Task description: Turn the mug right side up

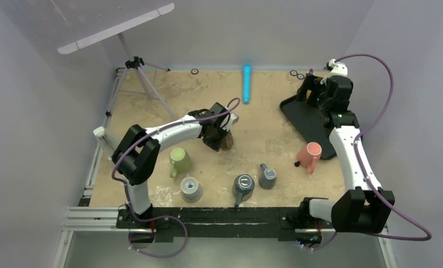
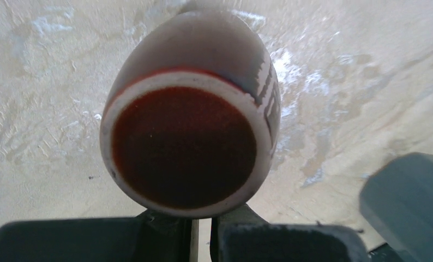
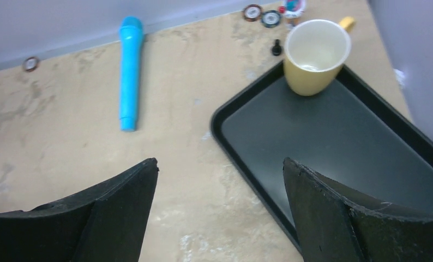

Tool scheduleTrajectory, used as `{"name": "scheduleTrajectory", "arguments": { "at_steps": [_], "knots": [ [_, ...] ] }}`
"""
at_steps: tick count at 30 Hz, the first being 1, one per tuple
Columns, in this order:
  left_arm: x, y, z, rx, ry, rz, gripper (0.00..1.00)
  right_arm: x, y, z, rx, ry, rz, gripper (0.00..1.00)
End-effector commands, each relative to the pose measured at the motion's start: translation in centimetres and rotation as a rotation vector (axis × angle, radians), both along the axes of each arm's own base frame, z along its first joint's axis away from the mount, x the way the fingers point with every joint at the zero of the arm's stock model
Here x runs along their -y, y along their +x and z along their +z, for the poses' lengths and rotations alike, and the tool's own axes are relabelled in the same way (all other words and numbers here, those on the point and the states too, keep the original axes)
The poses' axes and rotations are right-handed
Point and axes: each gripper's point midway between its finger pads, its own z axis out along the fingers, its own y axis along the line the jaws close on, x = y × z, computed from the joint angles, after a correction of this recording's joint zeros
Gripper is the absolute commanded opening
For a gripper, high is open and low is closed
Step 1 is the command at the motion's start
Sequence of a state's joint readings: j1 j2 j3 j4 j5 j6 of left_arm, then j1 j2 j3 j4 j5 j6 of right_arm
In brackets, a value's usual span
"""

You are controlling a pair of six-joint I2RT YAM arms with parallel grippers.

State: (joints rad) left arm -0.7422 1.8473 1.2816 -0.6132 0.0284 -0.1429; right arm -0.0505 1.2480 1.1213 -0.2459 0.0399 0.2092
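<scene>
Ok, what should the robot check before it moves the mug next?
1. Left pincer gripping the mug: ok, shut at its edge.
2. Mug upright: cannot tell; its round red end faces the wrist camera.
3. Bare table around the mug: ok.
4. Grey thing clear of the mug: ok, a gap shows.
5. Right pincer out of the way: ok, open above the tray.
</scene>
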Motion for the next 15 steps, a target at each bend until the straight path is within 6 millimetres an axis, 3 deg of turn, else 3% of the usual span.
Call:
{"name": "scheduleTrajectory", "arguments": {
  "at_steps": [1,7,10,15],
  "knots": [
    [3.0,1.9,8.5,0.002,-0.310,0.005,0.00,-5.1,-1.0,3.6,0.079,0.105,0.200,0.89],
    [4.0,2.5,18.7,0.052,-0.524,-0.035,0.00,-14.3,-3.1,6.3,0.128,0.373,0.481,0.89],
    [4.5,2.1,24.0,0.100,-0.621,-0.070,0.00,-17.1,-4.5,8.8,0.181,0.527,0.568,0.89],
    [5.0,0.1,30.7,0.120,-0.745,-0.128,0.00,-21.1,-7.1,12.4,0.227,0.692,0.734,0.88]
  ]
}}
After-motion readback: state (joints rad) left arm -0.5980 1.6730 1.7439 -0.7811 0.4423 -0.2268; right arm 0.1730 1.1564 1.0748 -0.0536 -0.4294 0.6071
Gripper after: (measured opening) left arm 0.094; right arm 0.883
